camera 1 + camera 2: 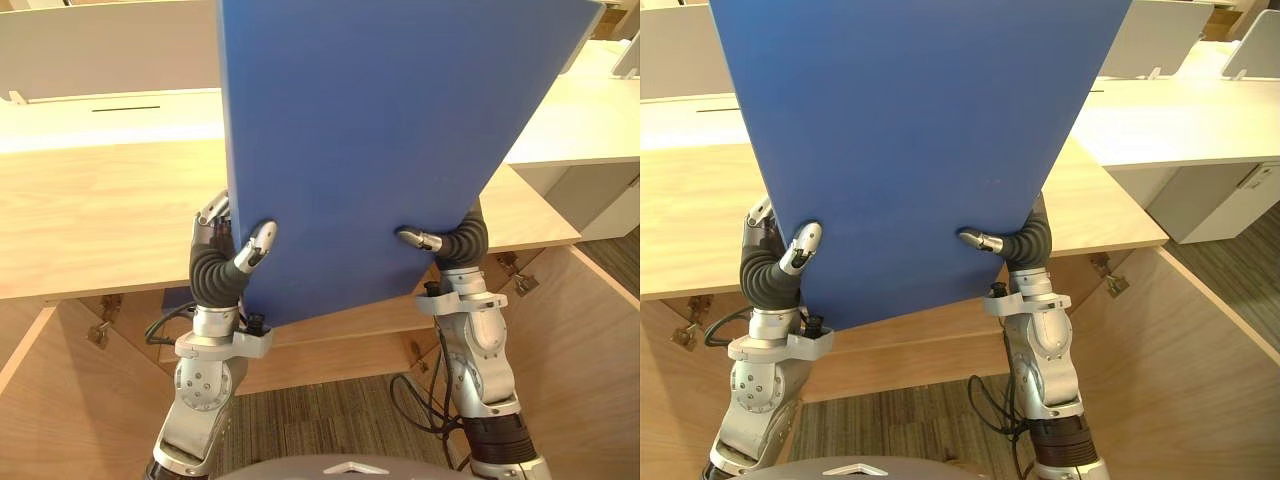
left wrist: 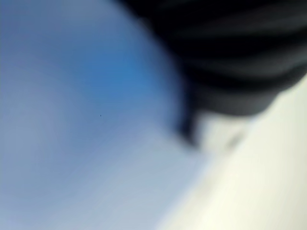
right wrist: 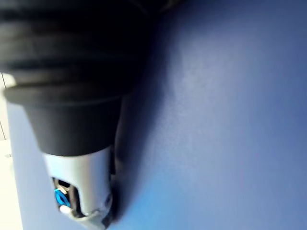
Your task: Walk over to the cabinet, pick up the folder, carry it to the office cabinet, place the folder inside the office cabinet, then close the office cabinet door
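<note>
A large blue folder is held upright in front of me, tilted slightly and covering much of the view. My left hand grips its lower left edge, with the thumb pressed on the near face. My right hand holds the lower right edge the same way, thumb on the near face. The fingers of both hands are behind the folder. In the right wrist view the thumb lies flat on the blue surface. The left wrist view shows blurred blue folder beside the dark cover.
A light wooden cabinet top runs across behind the folder. Below it, open wooden doors stand at the left and right, with hinges showing. White desks with partitions stand behind. Grey carpet lies between my arms.
</note>
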You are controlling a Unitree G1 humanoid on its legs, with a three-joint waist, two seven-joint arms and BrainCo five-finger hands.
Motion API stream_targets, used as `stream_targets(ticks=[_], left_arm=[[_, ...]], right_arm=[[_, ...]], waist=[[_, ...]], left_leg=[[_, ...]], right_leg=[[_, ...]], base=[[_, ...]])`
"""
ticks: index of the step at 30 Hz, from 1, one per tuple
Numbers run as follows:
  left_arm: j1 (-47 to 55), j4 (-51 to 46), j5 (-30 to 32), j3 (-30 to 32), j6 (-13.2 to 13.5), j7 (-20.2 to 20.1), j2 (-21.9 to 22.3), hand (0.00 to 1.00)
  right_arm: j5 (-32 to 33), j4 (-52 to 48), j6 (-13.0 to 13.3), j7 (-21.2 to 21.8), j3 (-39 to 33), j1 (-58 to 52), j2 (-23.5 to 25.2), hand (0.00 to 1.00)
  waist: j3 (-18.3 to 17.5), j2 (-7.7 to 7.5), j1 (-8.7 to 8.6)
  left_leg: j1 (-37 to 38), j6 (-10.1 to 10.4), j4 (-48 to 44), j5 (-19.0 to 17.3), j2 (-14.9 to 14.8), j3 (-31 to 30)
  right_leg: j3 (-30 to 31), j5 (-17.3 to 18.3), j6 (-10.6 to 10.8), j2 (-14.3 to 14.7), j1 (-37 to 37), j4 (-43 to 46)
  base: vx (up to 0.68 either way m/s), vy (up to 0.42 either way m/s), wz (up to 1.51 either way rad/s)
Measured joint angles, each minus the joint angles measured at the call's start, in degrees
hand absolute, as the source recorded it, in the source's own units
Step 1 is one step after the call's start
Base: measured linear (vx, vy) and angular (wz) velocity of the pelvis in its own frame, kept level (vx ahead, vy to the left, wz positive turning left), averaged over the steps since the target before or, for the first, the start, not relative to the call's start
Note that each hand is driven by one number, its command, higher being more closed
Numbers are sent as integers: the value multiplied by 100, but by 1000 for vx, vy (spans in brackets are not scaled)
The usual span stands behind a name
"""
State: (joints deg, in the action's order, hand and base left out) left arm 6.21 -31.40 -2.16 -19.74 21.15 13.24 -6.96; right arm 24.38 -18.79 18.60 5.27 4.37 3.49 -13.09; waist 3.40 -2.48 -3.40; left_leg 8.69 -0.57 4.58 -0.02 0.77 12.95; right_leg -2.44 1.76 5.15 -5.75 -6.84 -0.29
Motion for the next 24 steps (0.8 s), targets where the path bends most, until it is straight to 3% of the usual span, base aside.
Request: stream_targets(ticks=[4,5,11,17,24], left_arm=[[1,1,6,55,0,-94,-35,100],[1,1,6,105,0,-112,-47,0],[27,7,9,118,0,-206,-79,0],[327,78,20,495,2,-208,123,0],[1067,245,-158,1905,13,48,720,0]], right_arm=[[-62,192,-15,57,36,0,-99,100],[-191,199,-24,48,41,0,-105,100],[-258,236,-23,-53,-10,-6,-14,100],[-479,417,-30,-74,-11,-287,496,100],[-962,415,-72,-406,-535,-678,851,100]], waist=[[-3,-6,0],[-3,-6,-3],[-3,-5,-5],[-5,-9,7],[-7,-24,65]], left_leg=[[-1,-8,0,7,3,-4],[-9,-4,0,15,3,-10],[-28,-14,2,40,8,-22],[-84,-11,33,79,9,-55],[-153,-14,35,158,23,-230]], right_leg=[[-3,-1,-1,-2,-1,2],[-8,-2,-3,-3,5,2],[-18,-4,-4,-7,29,15],[-50,-4,-4,-12,84,53],[-222,-3,-3,-33,72,69]], base=[[0,0,0],[0,0,0],[0,0,0],[0,0,1],[-20,-13,13]])
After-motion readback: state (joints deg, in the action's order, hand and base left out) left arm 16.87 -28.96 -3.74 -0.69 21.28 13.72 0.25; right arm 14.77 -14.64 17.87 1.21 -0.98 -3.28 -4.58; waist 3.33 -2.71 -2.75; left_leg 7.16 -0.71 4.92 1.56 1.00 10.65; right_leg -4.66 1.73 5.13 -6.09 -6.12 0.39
